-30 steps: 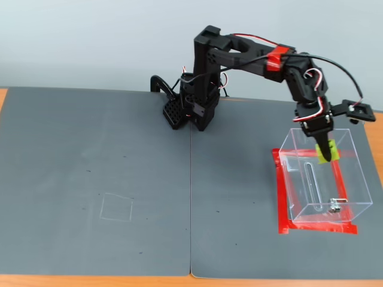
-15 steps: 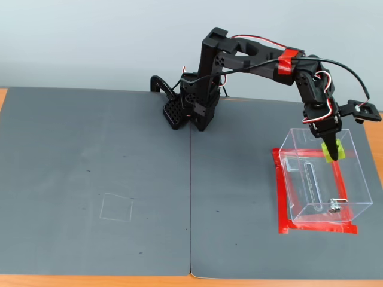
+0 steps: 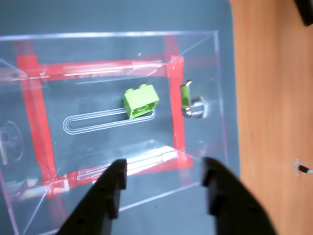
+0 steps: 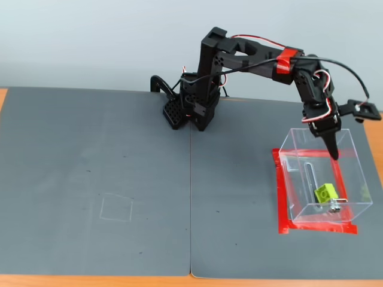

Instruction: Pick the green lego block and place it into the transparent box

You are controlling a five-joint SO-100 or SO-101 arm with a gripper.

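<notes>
claw (image 3: pixel 164 188): released, jaws spread wide, nothing between them. wrist view has it above the near wall of the transparent box (image 3: pixel 215 73), fixed view has the tips just inside the box's open top.
green lego block (image 3: pixel 141 100): lying on the floor of the transparent box, apart from the claw, studs look turned sideways, so it sits tipped rather than flat. it rests at one end of the slot cut in the box floor, near the metal latch (image 3: pixel 191 103).
transparent box: on the dark mat (image 4: pixel 119 179) on the table (image 3: pixel 274 98), inside a red tape outline (image 4: pixel 281 197). in the fixed view the box is at the right end of the mat, well apart from the arm base (image 4: pixel 191 107).
task state: my read is the placing is done; block is in, claw is empty. what's left is getting the arm clear.
risk 1: fingertips are below or at the box rim. a sideways swing before lifting would catch a thin wall and drag or tip the box off the tape.
risk 2: box is light and see-through, walls easy to misjudge; a nudge could also jolt the block.
risk 3: cable (image 4: pixel 347 75) near the wrist hangs close to the box's far rim, might snag on retreat.
advice: lift straight up first, then swing toward the arm base.
</notes>
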